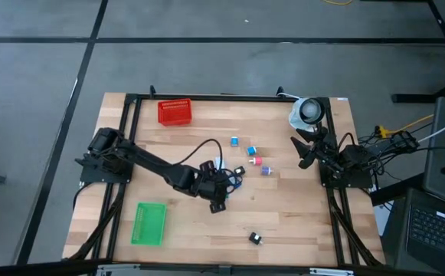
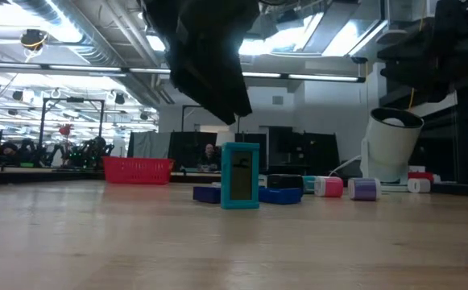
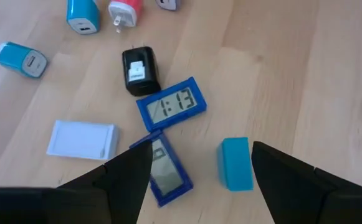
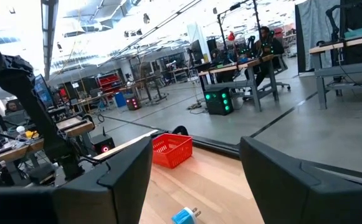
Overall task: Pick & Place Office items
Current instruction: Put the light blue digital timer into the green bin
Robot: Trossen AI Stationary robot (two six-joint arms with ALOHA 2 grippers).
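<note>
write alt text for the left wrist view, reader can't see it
The left gripper hangs open over small items on a wooden table: two blue digital clocks, a black charger, a blue block and a white card.

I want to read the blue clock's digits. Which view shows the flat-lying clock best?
The left wrist view: the blue clock lies face up, digits plain, beyond the open left gripper. The high view shows only small pieces beside that gripper; low view cannot tell it apart; right wrist view misses it.
</note>
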